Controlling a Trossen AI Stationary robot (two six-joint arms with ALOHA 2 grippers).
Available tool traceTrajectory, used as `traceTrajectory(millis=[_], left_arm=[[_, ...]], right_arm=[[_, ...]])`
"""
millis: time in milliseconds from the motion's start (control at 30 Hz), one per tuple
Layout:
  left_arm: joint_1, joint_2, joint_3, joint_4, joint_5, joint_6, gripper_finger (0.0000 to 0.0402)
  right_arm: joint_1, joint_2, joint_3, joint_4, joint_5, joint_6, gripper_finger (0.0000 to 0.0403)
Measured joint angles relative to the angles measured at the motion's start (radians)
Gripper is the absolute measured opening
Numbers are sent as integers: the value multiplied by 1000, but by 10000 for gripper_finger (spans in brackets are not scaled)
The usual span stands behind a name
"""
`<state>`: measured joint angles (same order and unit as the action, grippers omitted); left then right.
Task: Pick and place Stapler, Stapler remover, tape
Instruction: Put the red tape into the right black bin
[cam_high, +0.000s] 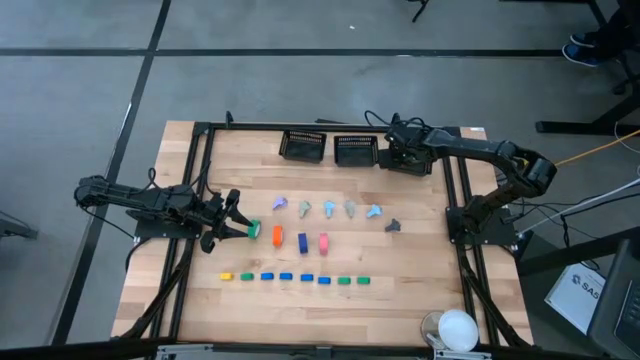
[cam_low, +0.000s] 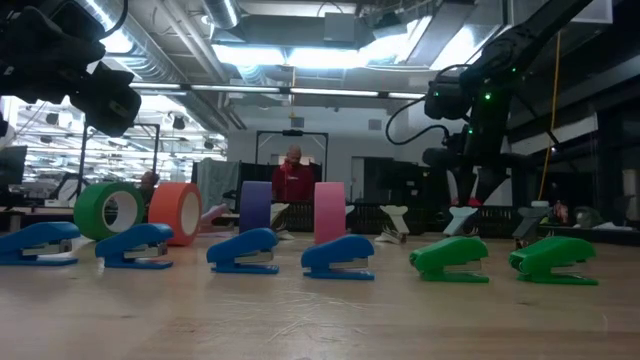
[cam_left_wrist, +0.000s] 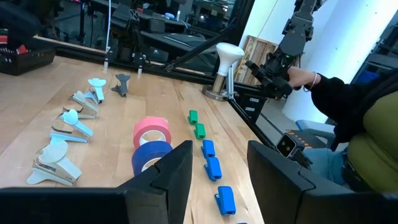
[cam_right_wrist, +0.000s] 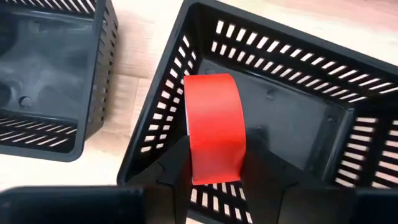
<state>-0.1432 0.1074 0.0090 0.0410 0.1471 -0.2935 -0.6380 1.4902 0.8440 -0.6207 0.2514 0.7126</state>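
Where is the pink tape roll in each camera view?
High view: pink tape roll, right end of the roll row.
Low view: roll at centre, behind blue staplers.
Left wrist view: roll just beyond the blue tape roll.
Right wrist view: not in it.
Landmark: blue tape roll, next to it.

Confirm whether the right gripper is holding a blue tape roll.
No, the right gripper holds a red tape roll over a black basket.
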Motion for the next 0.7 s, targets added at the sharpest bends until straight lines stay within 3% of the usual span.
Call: traceTrajectory(millis=[400, 700], left_arm=[[0, 0, 0, 0, 0, 0, 150], [0, 0, 0, 0, 0, 0, 150]], right_arm=[[0, 0, 0, 0, 0, -40, 123], [0, 0, 0, -1, -14, -67, 211]])
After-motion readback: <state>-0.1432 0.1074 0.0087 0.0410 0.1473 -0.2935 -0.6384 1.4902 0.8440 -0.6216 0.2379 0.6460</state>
